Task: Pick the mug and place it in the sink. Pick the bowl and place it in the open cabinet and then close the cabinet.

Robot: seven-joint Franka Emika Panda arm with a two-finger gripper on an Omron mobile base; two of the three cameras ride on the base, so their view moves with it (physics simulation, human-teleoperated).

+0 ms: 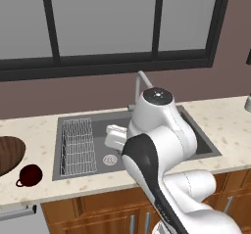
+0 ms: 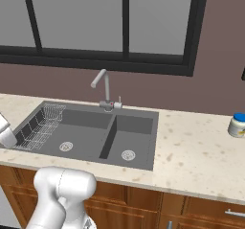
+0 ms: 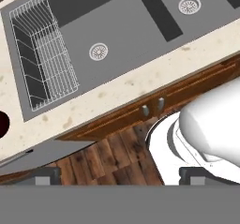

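Below your spread claw (image 3: 119, 176) you see the dark grey double-basin sink (image 3: 122, 26), its wire rack (image 3: 42, 54) in one basin, the speckled beige worktop (image 3: 140, 73), and wooden plank floor (image 3: 108, 162).

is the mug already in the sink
No, the mug sits on the counter left of the sink, just in front of the bowl.

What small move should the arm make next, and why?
Probably swing the open gripper left toward the mug. The mug sits untouched on the counter left of the sink, beside the bowl, while the hand hangs over the sink's front edge, jaws wide and holding nothing.
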